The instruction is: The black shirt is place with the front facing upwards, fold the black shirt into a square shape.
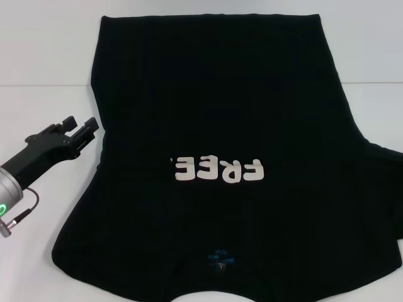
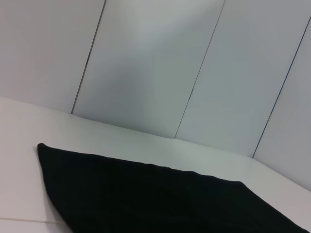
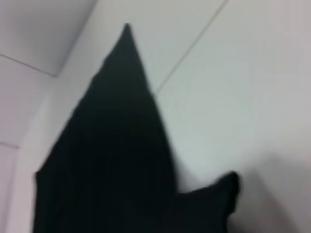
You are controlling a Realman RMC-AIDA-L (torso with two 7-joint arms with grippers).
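- We see the black shirt (image 1: 214,126) spread front-up on the white table (image 1: 44,69), its hem toward the far edge and its collar at the near edge, so the cream "FREE!" letters (image 1: 217,168) read upside down to us.
- The small blue neck label (image 1: 220,258) lies just inside the collar, close to the table's near edge.
- The shirt's left side looks already turned in, its edge there bending well clear of the lettering, while the right sleeve (image 1: 384,182) stretches toward the table's right edge.
- Our left gripper (image 1: 79,133) hovers above bare table just beside the shirt's left edge, its fingers a little apart and holding nothing.
- The left wrist view shows only the shirt's far corner (image 2: 41,146) against the table and the panelled wall (image 2: 160,63), with none of that arm's own fingers.
- Our right gripper is out of sight in every view; the right wrist view shows a tapering part of the shirt (image 3: 112,145) and pale table, so we cannot tell its state.
- We judge the folding to be at an early stage: one side fold seems made, and the right side and the lengthwise folds remain.
- The next move, as we read it, calls for carrying the right sleeve across toward the middle, keeping the cloth flat so the edges line up.
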